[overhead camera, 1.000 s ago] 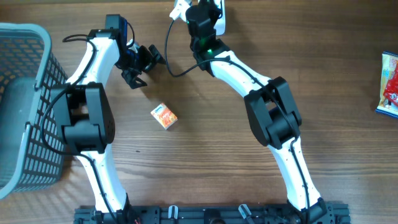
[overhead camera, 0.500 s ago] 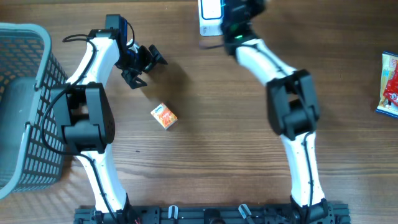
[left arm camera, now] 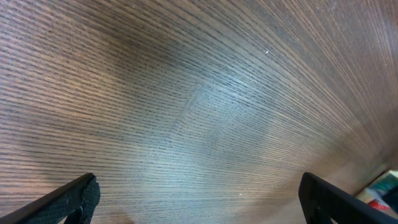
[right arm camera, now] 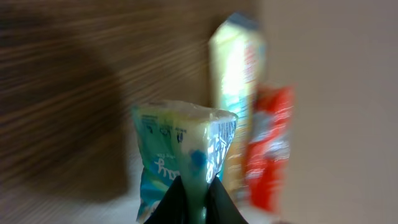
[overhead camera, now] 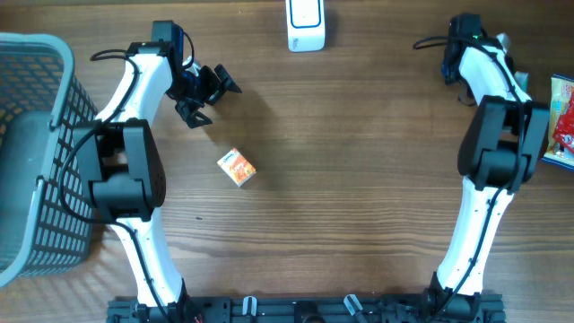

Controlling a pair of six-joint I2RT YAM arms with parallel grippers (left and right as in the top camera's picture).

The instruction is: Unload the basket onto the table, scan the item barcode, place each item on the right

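In the right wrist view my right gripper [right arm camera: 198, 186] is shut on the bottom edge of a teal-and-white foil packet [right arm camera: 183, 146], which stands upright between the fingers. That view is blurred. From overhead the right arm [overhead camera: 475, 54] reaches to the far right of the table, and the held packet is hard to make out there. A white barcode scanner [overhead camera: 305, 25] stands at the top middle edge. Up at the left my left gripper [overhead camera: 208, 90] is open, its fingers [left arm camera: 78, 196] wide apart over bare wood.
A small orange-and-white box [overhead camera: 237, 168] lies left of centre. A red-and-white packet [overhead camera: 561, 121] lies at the right edge, and shows behind the held packet as a red packet [right arm camera: 268, 143]. A grey mesh basket [overhead camera: 36, 152] fills the left side.
My right arm has swung from the scanner at the top middle across to the far right, the packet still in its grip. The left arm has not moved.
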